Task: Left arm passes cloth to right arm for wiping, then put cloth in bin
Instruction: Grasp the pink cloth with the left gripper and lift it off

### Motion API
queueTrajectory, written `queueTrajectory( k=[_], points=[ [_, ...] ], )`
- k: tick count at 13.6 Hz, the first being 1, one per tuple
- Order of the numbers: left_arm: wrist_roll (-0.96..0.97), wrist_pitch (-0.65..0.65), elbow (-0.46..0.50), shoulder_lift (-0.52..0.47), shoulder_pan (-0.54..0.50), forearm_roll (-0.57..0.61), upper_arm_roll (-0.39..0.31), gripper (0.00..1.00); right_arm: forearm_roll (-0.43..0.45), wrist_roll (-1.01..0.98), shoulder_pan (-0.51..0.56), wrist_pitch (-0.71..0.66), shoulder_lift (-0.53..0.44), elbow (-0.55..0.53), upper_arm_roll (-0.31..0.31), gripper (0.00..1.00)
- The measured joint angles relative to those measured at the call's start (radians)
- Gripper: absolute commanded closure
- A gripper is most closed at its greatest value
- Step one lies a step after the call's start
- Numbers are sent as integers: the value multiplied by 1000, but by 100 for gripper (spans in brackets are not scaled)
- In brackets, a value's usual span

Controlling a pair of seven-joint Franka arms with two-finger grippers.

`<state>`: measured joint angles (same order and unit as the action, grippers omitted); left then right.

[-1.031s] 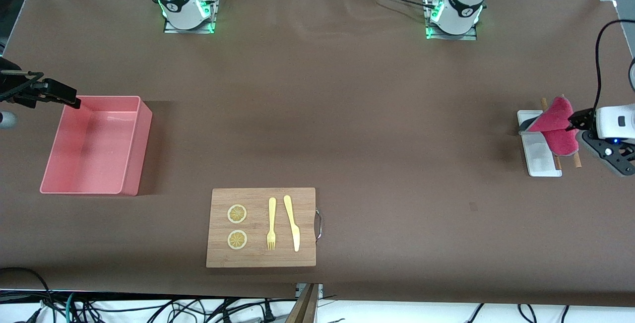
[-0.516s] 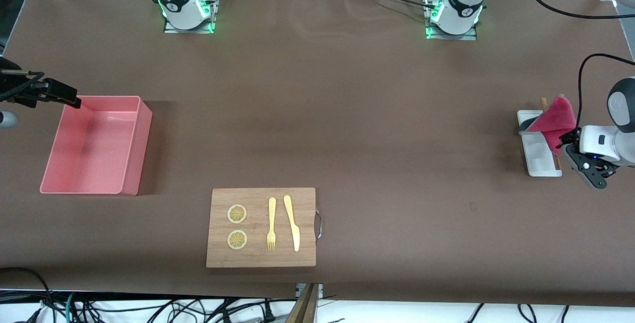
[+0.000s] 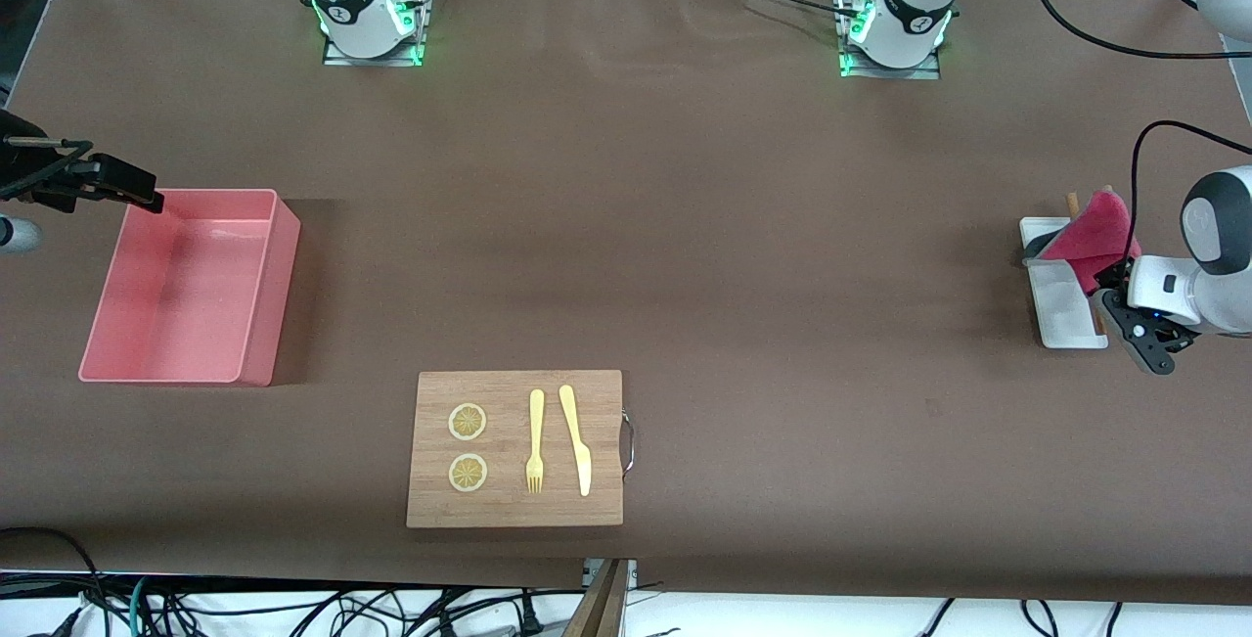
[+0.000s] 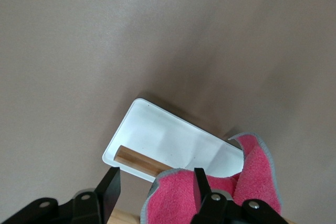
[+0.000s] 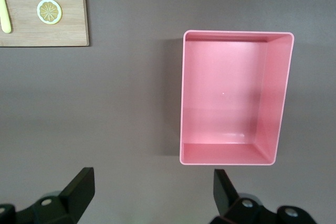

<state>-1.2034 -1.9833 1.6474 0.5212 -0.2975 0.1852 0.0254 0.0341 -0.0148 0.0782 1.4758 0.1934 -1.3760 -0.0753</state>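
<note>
The left gripper (image 3: 1115, 287) is closing its jaws on the cloth (image 3: 1094, 238) at the white tray (image 3: 1059, 319) — handover, wiping, bin (image 3: 191, 285) all remain; the right gripper (image 3: 125, 189) waits, jaws wide

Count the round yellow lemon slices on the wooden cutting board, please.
2. One round yellow lemon slice lies farther from the front camera; the other beside it, nearer. None seems hidden.

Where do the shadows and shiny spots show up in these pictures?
Front view: the bin casts a soft shadow toward the table's middle, and green lights glow at both arm bases. Right wrist view: a pale sheen lies on the bin's floor. Left wrist view: the white tray throws a dark shadow along one edge; the cloth looks matte.
</note>
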Motion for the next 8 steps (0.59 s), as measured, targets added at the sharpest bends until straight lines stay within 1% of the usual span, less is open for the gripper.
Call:
queueTrajectory(
  k=[2, 5, 7, 8],
  points=[
    [-11, 0, 2, 1, -2, 0, 0, 38, 0, 0, 0, -1, 2, 0, 0, 0],
    [-39, 0, 8, 1, -16, 0, 0, 51, 0, 0, -1, -5, 6, 0, 0, 0],
    [-53, 0, 12, 1, -22, 0, 0, 63, 0, 0, -1, -7, 8, -1, 0, 0],
    [-57, 0, 13, 1, -24, 1, 0, 68, 0, 0, -1, -8, 8, -2, 0, 0]
  ],
)
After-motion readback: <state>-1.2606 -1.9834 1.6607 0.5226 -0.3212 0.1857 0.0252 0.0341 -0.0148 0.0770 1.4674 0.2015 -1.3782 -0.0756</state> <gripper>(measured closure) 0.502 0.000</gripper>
